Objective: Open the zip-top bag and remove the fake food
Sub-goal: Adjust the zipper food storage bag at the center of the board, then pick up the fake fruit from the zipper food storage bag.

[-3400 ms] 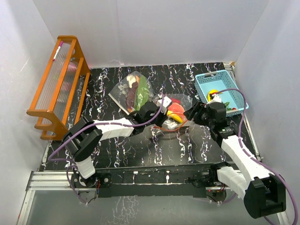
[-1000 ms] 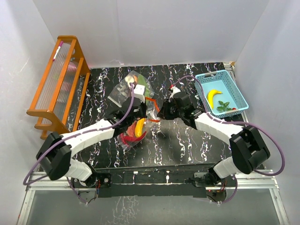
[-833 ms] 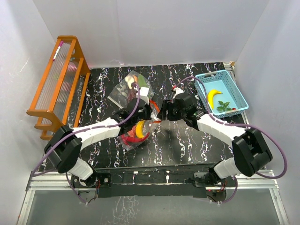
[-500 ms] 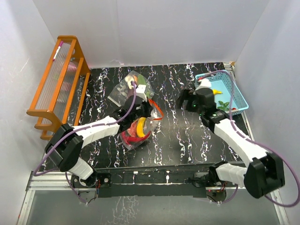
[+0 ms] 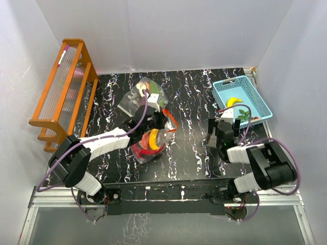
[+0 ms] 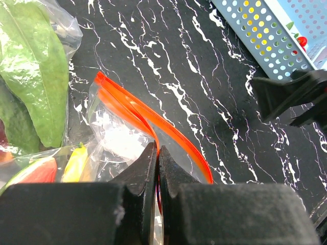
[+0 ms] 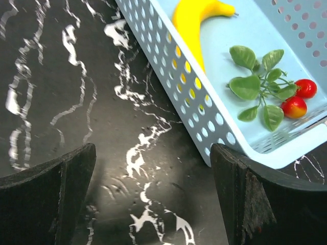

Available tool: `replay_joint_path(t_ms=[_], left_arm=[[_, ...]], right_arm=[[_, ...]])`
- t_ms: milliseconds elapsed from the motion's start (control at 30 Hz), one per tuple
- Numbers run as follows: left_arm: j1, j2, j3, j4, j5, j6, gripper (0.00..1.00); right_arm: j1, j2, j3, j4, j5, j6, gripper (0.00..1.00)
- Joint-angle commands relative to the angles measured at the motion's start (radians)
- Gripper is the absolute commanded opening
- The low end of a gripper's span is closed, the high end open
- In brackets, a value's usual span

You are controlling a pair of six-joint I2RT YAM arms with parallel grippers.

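Note:
My left gripper (image 5: 161,121) is shut on the orange zip edge (image 6: 134,111) of the clear zip-top bag (image 5: 145,149) and holds its mouth up; in the left wrist view the jaws (image 6: 157,159) pinch one lip. Inside the bag lie fake food pieces, one yellow (image 6: 75,161) and one red (image 6: 36,172). My right gripper (image 5: 217,139) is open and empty, low over the table by the near-left corner of the light-blue basket (image 5: 254,95). In the right wrist view (image 7: 153,199) the basket (image 7: 176,87) holds a yellow banana (image 7: 196,23) and a green leafy sprig (image 7: 258,89) with red balls.
A second clear bag (image 5: 144,96) with green leaves (image 6: 38,66) lies at the back centre, just behind my left gripper. An orange wooden rack (image 5: 64,92) stands at the left edge. White walls close in the black marbled table (image 5: 189,158) on three sides.
My right gripper left the bag's mouth, went over the basket, then drew back and down beside the basket's near corner. My left gripper keeps hold of the bag's zip edge.

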Motion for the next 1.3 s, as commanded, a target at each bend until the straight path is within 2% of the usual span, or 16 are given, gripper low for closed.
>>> replay_joint_path(t_ms=[0, 67, 133, 167, 367, 433, 467, 567, 667, 733, 867, 1267], left_arm=[[0.004, -0.071, -0.009, 0.007, -0.002, 0.007, 0.00], [0.008, -0.083, -0.016, -0.003, -0.007, 0.011, 0.00], [0.010, -0.093, -0.016, -0.016, -0.012, 0.018, 0.00], [0.010, -0.096, -0.018, -0.017, -0.016, 0.021, 0.00], [0.022, -0.069, -0.015, 0.000, -0.003, 0.022, 0.00], [0.025, -0.053, -0.008, 0.000, 0.009, 0.016, 0.00], [0.025, -0.048, -0.007, 0.003, 0.015, 0.014, 0.00], [0.026, -0.032, -0.010, 0.019, 0.030, 0.009, 0.00], [0.030, -0.029, -0.013, 0.022, 0.033, 0.007, 0.00], [0.031, -0.035, -0.012, 0.013, 0.024, 0.015, 0.00], [0.033, -0.042, -0.018, 0.003, 0.001, 0.025, 0.00], [0.038, -0.005, -0.020, 0.004, 0.011, 0.019, 0.00]], right_arm=[[-0.016, 0.074, -0.004, 0.486, -0.030, -0.192, 0.98], [-0.030, 0.078, 0.008, 0.466, -0.075, -0.166, 0.98], [-0.030, 0.043, 0.019, 0.326, -0.085, -0.109, 0.99], [-0.040, 0.031, 0.001, 0.309, -0.115, -0.091, 0.98], [-0.082, 0.192, -0.086, 0.595, -0.209, -0.090, 0.98], [-0.117, 0.149, -0.110, 0.550, -0.271, -0.055, 0.98], [-0.129, 0.153, -0.148, 0.623, -0.312, -0.055, 0.98], [-0.131, 0.263, -0.227, 0.919, -0.308, -0.073, 0.98], [-0.133, 0.194, -0.181, 0.705, -0.318, -0.051, 0.99], [-0.140, 0.238, -0.153, 0.736, -0.339, -0.061, 0.98], [-0.145, 0.215, -0.125, 0.642, -0.300, -0.033, 0.99], [-0.158, 0.226, -0.117, 0.644, -0.312, -0.027, 0.98]])
